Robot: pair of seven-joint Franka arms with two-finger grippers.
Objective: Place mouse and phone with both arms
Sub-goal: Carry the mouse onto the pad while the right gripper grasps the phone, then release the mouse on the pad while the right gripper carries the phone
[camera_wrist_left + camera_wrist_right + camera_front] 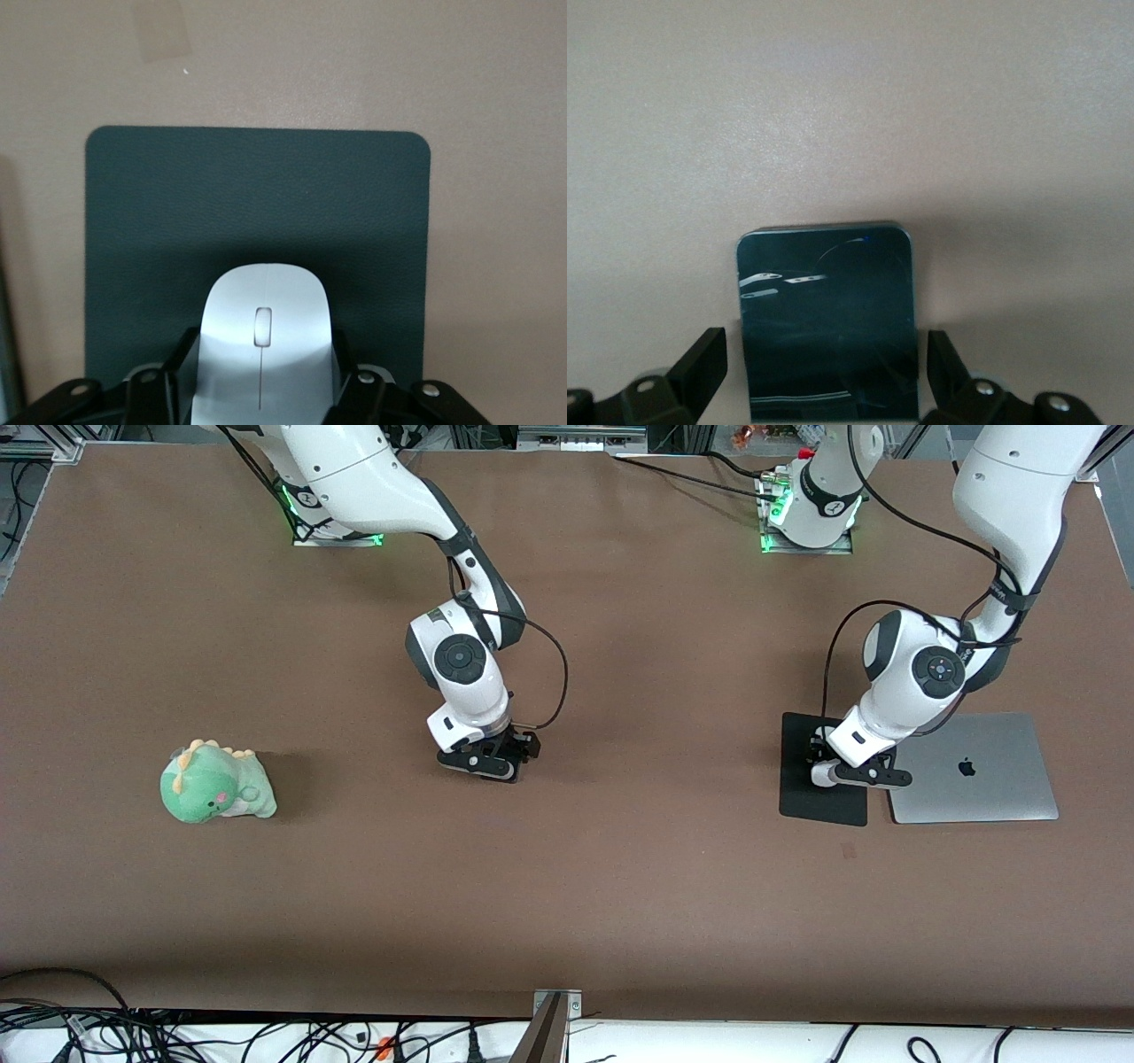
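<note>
The white mouse [263, 305] is between the fingers of my left gripper [264, 343], which is shut on its sides. It is low over the black mouse pad [257, 195]; I cannot tell whether it touches the pad. In the front view the left gripper [855, 775] is over the pad [819, 806], and the mouse's white end [822, 773] shows. The black phone [824, 292] lies flat on the bare table. My right gripper [824, 341] straddles it, open, with a gap on each side. In the front view the right gripper [483, 764] is low at the table's middle and hides the phone.
A closed silver laptop [974, 766] lies right beside the mouse pad, toward the left arm's end. A green plush dinosaur [217, 784] sits toward the right arm's end of the brown table [620, 886].
</note>
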